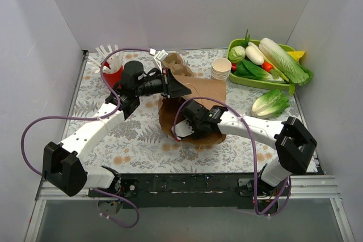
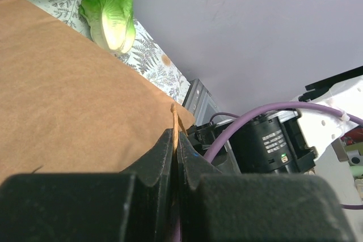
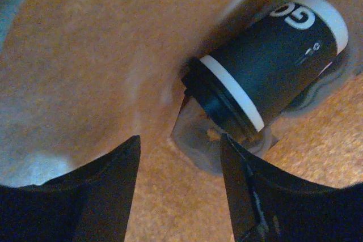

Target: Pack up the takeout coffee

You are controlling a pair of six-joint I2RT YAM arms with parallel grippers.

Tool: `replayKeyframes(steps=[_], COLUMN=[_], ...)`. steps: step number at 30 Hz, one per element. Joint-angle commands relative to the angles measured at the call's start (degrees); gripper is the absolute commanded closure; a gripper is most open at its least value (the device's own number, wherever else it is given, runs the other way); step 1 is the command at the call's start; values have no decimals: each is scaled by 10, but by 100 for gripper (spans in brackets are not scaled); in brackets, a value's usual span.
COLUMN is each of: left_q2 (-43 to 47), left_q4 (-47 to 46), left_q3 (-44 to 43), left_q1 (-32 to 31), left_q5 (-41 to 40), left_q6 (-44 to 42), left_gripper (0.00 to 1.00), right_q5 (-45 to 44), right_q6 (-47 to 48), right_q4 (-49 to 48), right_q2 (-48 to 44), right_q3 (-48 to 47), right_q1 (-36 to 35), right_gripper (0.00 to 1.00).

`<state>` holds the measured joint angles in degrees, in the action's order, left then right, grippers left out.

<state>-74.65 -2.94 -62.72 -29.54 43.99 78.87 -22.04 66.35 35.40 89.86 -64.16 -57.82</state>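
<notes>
The brown paper bag lies on its side in the middle of the table. My left gripper is shut on the bag's edge and holds it up, the thin paper pinched between the pads. My right gripper reaches into the bag's mouth. In the right wrist view it stands open with nothing between its fingers. Just beyond it the takeout coffee, dark-sleeved with a white rim and black lid, leans tilted in the bag, its lid end close to the right fingertip.
A red cup of white straws stands at the back left. A tan pulp piece lies behind the left gripper. A stack of paper cups, a green tray of vegetables and a loose lettuce are at the right.
</notes>
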Motion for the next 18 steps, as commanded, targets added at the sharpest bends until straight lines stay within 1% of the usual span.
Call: replayKeyframes(steps=[1,4,6,7,9,10,12,13,15,17,18], left_q2=[12,12,14,14,15,15,16,16,17,18,19], left_q4=[-9,-9,-9,-8,-9,-8,-8,-8,-8,-6,-5], left_q3=[-9,-10,-10,-10,-10,-10,-8,-8,-8,-9,-9], left_q1=[-3,-3,-3,-3,-3,-3,-3,-3,-3,-3,-3], left_q5=[22,24,25,24,24,22,22,22,22,23,23], left_q6=[-3,-3,-3,-4,-3,-3,-3,-3,-2,-4,-4], left_gripper=[100,100,100,100,100,100,100,100,100,100,100], right_q5=[11,24,14,11,13,19,34,37,34,29,28], right_q6=[121,165,194,224,241,242,239,241,245,247,247], right_q4=[-108,-144,-159,-181,-193,-193,-190,-192,-205,-218,-219], right_q2=[-24,-33,-39,-41,-48,-50,-57,-58,-62,-60,-61], right_q3=[31,44,60,79,91,94,96,98,108,112,112], right_q1=[5,7,7,7,10,10,10,10,10,11,10], right_gripper=[39,41,42,42,44,49,54,60,64,73,75])
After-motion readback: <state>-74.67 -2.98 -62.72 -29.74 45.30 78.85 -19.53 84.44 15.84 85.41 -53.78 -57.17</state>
